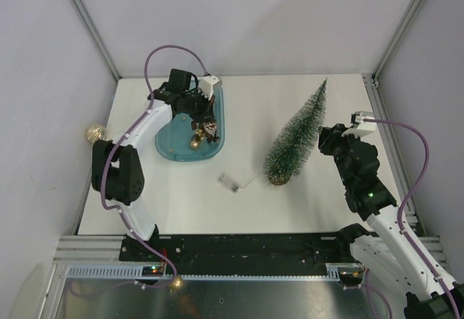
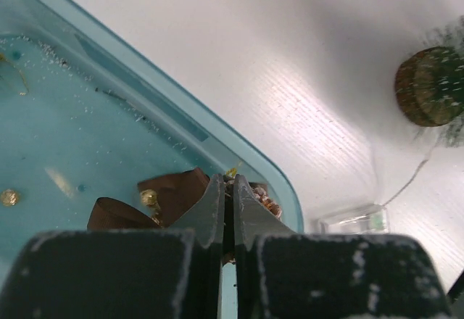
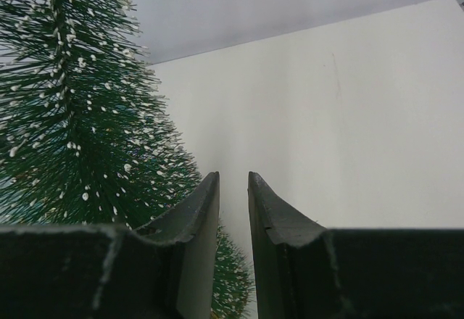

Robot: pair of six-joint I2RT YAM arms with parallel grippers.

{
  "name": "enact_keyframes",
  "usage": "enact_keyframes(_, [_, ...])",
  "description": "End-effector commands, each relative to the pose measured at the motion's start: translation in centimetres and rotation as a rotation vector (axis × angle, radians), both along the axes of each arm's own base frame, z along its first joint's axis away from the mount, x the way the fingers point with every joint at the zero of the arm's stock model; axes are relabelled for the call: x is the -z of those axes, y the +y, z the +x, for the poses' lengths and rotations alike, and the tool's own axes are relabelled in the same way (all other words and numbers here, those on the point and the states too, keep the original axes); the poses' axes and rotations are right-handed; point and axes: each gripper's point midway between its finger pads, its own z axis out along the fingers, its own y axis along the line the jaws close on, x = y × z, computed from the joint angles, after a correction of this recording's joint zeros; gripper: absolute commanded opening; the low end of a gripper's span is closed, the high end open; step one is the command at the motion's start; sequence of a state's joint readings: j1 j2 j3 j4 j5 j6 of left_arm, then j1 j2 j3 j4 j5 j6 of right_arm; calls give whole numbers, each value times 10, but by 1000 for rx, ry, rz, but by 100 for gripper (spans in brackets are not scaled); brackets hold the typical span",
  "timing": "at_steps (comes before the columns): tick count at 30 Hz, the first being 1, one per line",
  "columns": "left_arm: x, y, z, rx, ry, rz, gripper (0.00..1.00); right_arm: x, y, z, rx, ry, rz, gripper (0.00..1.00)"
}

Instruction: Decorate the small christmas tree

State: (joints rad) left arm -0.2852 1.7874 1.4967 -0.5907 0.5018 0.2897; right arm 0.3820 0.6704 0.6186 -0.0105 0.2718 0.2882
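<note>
The small christmas tree (image 1: 296, 134) stands upright on the white table on its round brown base (image 1: 279, 179). My left gripper (image 1: 204, 120) is over the blue tray (image 1: 168, 152), shut on an ornament above brown bell ornaments (image 2: 177, 188) and a pine cone (image 2: 270, 203). In the left wrist view the left gripper (image 2: 228, 181) pinches something dark, with a yellow loop at its tips. My right gripper (image 1: 328, 139) hovers just right of the tree (image 3: 80, 116). Seen from the wrist, the right gripper (image 3: 232, 177) stands slightly open and empty.
A clear plastic box (image 1: 229, 182) with a thin wire running to the tree's base lies mid-table. A gold ball (image 1: 196, 143) sits in the tray. A gold bauble (image 1: 93, 133) hangs by the left arm, off the table's left edge. White walls enclose the table.
</note>
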Motion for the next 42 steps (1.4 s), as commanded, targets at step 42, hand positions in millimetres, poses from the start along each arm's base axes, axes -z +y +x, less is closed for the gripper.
enact_keyframes(42, [-291,-185,-171,701,-111,-617,6,-19,2,-5,-13,-53,44,28])
